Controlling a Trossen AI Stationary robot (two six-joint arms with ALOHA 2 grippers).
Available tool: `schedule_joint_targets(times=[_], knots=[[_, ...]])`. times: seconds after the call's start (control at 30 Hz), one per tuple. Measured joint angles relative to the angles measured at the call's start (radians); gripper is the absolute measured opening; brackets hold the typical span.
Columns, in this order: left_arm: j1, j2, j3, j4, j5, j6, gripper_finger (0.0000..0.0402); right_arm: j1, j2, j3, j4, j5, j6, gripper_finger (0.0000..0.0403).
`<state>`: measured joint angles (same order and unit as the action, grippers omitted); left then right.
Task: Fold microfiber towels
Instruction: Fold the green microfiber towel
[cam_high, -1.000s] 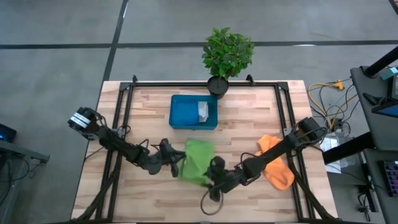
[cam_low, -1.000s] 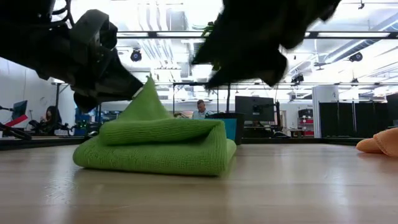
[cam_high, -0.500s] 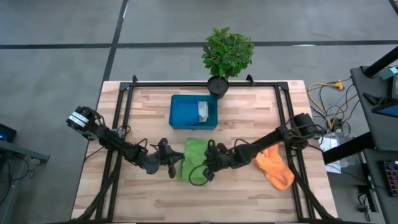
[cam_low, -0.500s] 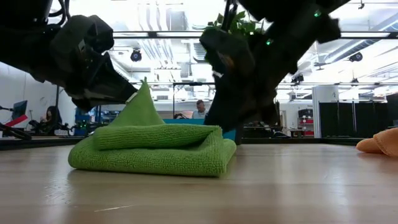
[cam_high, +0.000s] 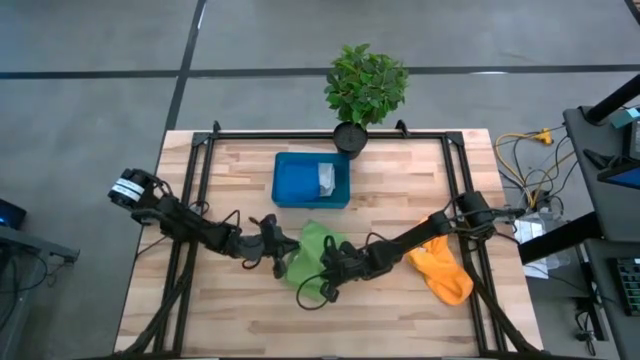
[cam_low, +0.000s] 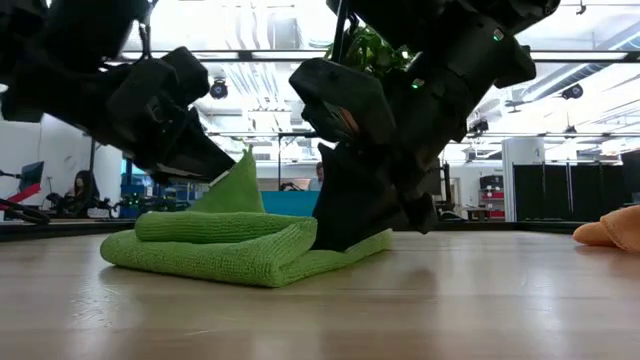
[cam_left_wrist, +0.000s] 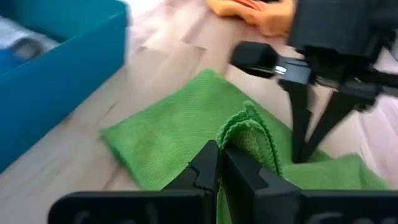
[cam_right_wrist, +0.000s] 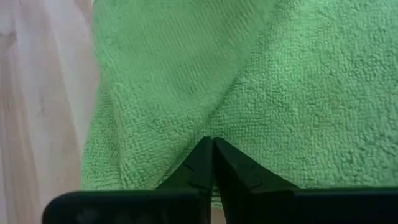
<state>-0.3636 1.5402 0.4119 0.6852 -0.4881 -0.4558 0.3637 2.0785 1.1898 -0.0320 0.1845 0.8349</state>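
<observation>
The lime green towel lies folded over on the wooden table, its bulk flat and one corner raised. My left gripper stands at its left side, shut on that raised corner. My right gripper comes from the right and is shut on the towel's near right part. The orange towel lies crumpled at the right. A grey-white towel rests in the blue tray. My left gripper pinches the green towel's raised corner between its two fingers, at a doubled hemmed edge. The fingers come nearly level from the table's left. The corner stands up off the pile while the remainder lies on the table. My right gripper has its shut fingertips on the towel's top surface, slanting down from the right. Creases in the cloth run together at the tips, as if a small pucker is pinched. The towel lies flat on the table under them.
A potted plant stands at the table's far edge behind the tray. A black frame runs along the far side and both flanks. Bare wood lies toward the near edge. People sit in the room beyond.
My right gripper has come down and toward the table's left onto the green towel, and has shut from wide open. My left gripper has held the raised corner about where it was. The towel's right part now lies flatter.
</observation>
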Motion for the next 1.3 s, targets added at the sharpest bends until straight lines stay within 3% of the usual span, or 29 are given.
schedule_joint_targets(times=[0.3,0.57,1.07,1.3], knots=[[0.121,0.0,0.003,0.018,0.047,0.081,0.0,0.0,0.003,0.014,-0.009,-0.009,-0.024,0.0012],[0.234,0.026,0.009,0.039,0.251,0.204,0.0,0.002,0.004,0.014,-0.009,-0.009,-0.024,0.0012],[0.273,0.142,0.04,0.039,0.259,0.211,0.0003,0.002,0.004,0.014,-0.012,-0.012,-0.02,0.0012],[0.297,0.141,0.043,0.039,0.259,0.21,0.0068,0.002,0.004,0.014,-0.012,-0.012,-0.02,0.0012]])
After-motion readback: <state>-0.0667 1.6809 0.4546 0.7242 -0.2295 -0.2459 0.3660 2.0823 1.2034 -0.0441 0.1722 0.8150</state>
